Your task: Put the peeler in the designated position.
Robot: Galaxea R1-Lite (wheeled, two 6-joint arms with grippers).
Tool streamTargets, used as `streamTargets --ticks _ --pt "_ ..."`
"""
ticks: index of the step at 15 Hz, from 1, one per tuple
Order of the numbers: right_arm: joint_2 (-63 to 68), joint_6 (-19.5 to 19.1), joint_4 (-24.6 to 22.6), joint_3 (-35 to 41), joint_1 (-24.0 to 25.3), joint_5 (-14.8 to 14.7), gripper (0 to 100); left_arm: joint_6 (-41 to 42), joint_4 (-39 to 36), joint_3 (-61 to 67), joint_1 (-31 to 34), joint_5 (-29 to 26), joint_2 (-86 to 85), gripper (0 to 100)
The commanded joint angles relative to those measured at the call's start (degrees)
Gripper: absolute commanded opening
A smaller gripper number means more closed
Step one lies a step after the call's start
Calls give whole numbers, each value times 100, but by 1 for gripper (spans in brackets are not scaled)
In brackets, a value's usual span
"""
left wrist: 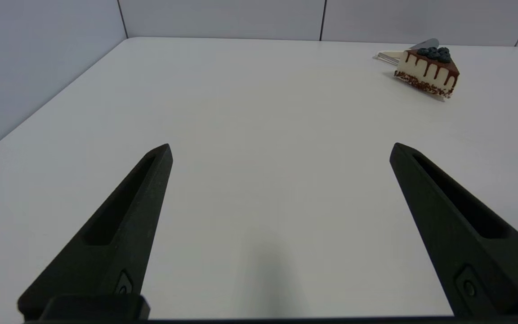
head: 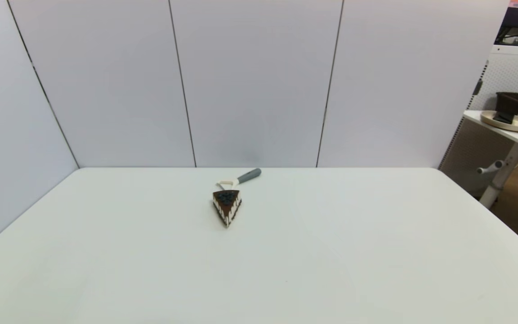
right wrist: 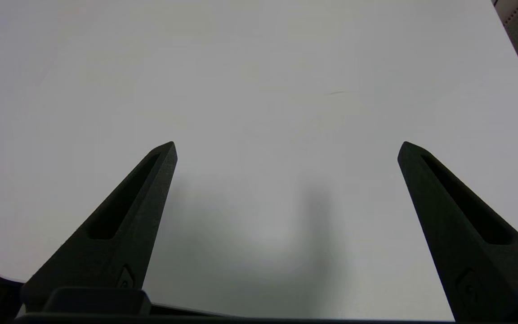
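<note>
Both hands wait low at the near edge: left hand (left wrist: 281, 150) and right hand (right wrist: 286, 148), fingers spread wide, holding nothing. Farther back on the worktop (head: 376, 252) stands the cake slice (head: 227, 205), with the peeler (head: 240, 178) just behind it. Reaching straight in would likely knock the cake, since it blocks the forked head.

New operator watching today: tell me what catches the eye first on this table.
The cake slice stands out, dark brown mid-table toward the far wall. Just behind it lies the peeler, grey handle pointing toward the wall. Both grippers, left gripper and right gripper, hang with jaws wide open above the bare white table.
</note>
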Motion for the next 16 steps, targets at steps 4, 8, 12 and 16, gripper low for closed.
streamTargets --ticks 4,8,12,16 --pt "-856 45 -1831 1111 -59 -57 100 2 -15 1 -1 1 7 100" --pt "-1015 53 -1902 1137 -59 -49 100 2 -15 1 -1 1 7 100" --pt "-1015 256 -1902 1137 -68 -66 100 2 3 1 -1 1 7 100" --pt "-1015 484 -1902 1137 -59 -172 100 2 -15 1 -1 1 7 100"
